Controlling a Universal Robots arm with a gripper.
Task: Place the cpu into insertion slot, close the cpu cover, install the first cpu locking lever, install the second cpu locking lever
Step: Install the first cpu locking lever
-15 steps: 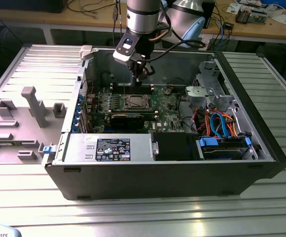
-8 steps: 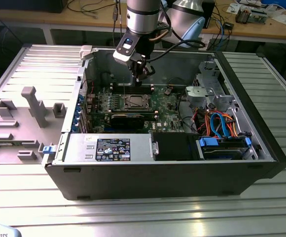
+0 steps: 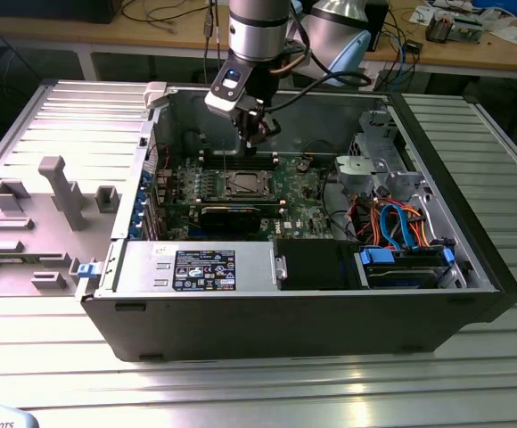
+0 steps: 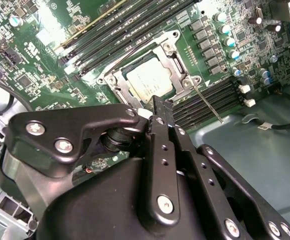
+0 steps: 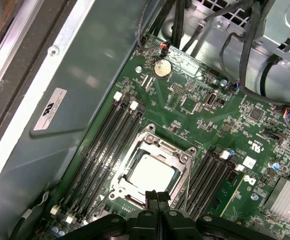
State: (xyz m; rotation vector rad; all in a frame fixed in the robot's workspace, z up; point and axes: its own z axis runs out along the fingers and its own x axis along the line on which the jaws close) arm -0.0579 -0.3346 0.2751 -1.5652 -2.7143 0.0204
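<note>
While my tool [image 4: 161,104] hovers just above the insertion slot [image 4: 126,70], fingers [image 4: 158,116] pressed together on nothing, the cpu [image 5: 152,172] lies seated there, the cpu cover [image 5: 161,145] seemingly lowered around it.

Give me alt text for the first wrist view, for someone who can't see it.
A silver-topped cpu lies framed by the metal cpu cover on a green motherboard, with long black memory slots on either side. The black end effector, fingers shut together, hangs at one edge of the cover.
</note>
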